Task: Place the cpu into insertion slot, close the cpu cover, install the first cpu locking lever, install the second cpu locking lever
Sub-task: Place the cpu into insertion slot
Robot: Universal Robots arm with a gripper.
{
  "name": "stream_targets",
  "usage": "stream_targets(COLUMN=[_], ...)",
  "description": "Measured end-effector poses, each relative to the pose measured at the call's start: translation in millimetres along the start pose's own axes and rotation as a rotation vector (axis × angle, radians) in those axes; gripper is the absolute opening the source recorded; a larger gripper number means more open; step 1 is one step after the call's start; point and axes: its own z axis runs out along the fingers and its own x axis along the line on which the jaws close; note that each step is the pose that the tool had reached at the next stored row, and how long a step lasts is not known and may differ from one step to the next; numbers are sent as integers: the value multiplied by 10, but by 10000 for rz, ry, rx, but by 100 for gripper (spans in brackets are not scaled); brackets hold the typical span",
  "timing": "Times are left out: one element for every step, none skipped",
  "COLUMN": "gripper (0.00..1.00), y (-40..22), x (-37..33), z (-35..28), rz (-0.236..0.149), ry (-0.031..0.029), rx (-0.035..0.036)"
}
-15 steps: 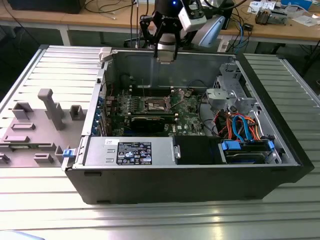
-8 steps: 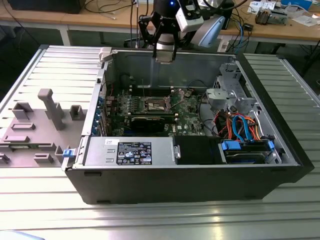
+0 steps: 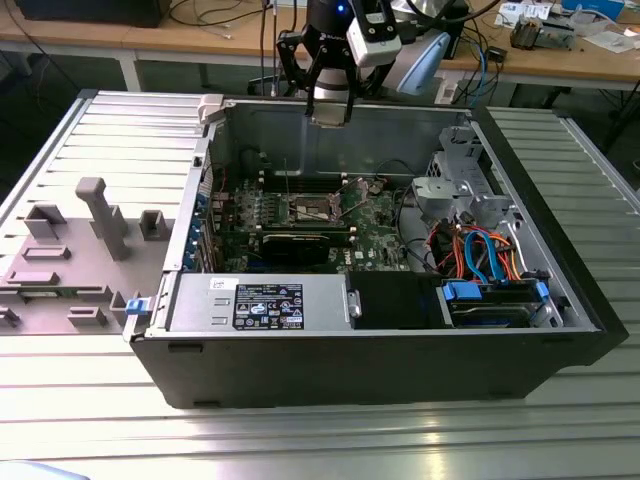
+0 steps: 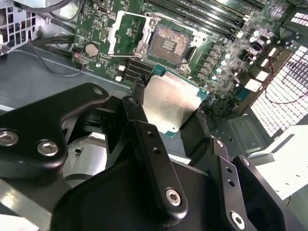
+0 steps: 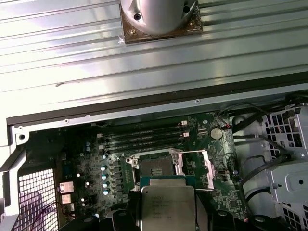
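My gripper (image 3: pixel 330 108) hangs above the back wall of the open computer case (image 3: pixel 380 370), shut on the cpu (image 4: pixel 171 103), a flat square chip with a silver-grey top. In both wrist views the chip sits between the black fingers (image 4: pixel 144 134). The cpu (image 5: pixel 166 207) is well above the green board and apart from it. The insertion slot (image 4: pixel 168 43) (image 5: pixel 154 166) (image 3: pixel 312 208) lies bare, its dark centre showing. The cpu cover (image 4: pixel 127 33) (image 5: pixel 192 166) is swung open beside the slot.
A long black card (image 3: pixel 300 243) lies in front of the slot, and memory slots (image 5: pixel 139 137) run behind it. A power supply (image 3: pixel 260 300), a drive cage (image 3: pixel 460 190) and coloured cables (image 3: pixel 480 250) crowd the case. A grey fixture (image 3: pixel 90 240) stands at the exterior view's left.
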Motion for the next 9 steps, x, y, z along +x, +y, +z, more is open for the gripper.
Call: stream_targets(gripper=[55,55,55,55,55,55,55,55,55], y=[0,0,0,0,0,0,0,0,0], x=[0,0,0,0,0,0,0,0,0], z=[0,0,0,0,0,0,1,1,0], rz=[0,0,0,11,23,54,165,263,310], ry=[0,-1,0,-1,-2,-5,-15,-24,-28], rx=[0,-1,0,0,-1,-2,-5,-6,-6])
